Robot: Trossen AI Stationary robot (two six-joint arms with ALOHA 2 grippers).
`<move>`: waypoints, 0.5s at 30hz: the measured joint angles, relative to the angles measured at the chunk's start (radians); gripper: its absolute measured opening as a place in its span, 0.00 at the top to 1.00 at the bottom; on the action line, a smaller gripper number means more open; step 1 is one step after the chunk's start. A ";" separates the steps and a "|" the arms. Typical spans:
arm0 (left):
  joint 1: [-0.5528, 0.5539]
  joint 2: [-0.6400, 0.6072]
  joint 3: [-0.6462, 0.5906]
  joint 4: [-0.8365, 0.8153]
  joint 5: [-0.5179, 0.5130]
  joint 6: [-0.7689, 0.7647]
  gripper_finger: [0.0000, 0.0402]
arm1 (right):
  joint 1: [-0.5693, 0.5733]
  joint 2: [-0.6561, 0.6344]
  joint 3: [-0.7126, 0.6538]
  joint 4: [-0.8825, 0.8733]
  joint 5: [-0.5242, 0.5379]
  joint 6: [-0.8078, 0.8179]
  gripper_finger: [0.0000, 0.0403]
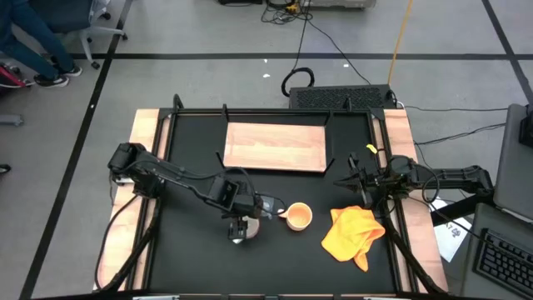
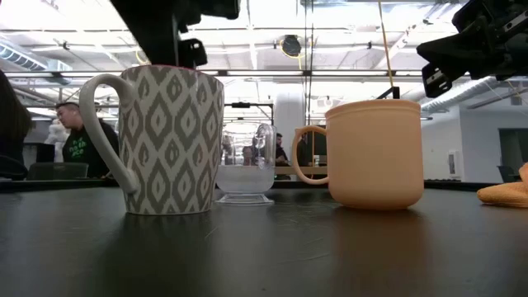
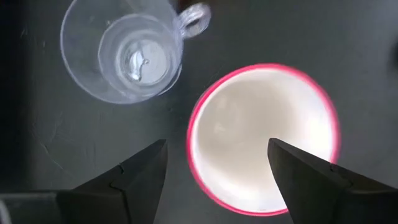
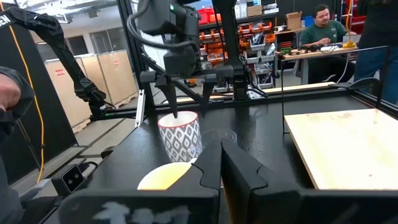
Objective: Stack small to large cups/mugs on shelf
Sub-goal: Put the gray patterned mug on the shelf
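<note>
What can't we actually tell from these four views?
- White mug: in the high view the left gripper and its wrist cover most of it.
- Glass cup: high view, too small and clear to show its shape.
- Shelf: low view, hidden behind the cups.
- Yellow cloth: low view, cut off by the picture's edge.
- Orange mug: right wrist view, partly hidden by the right gripper.

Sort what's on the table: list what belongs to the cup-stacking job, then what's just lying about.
Job:
- patterned white mug, under the open left hand
- clear glass cup
- orange-yellow mug
- wooden shelf board

Lying about:
- yellow cloth
- right hand, shut, waiting by the table's right edge
</note>
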 joint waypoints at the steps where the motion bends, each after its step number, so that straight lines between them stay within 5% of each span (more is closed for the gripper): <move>1: 0.000 0.000 -0.011 0.006 -0.004 0.000 0.30 | 0.000 0.000 0.000 0.000 0.000 0.000 1.00; 15: 0.014 0.000 -0.044 0.043 -0.012 -0.014 0.30 | 0.000 0.000 0.000 0.000 0.000 0.000 1.00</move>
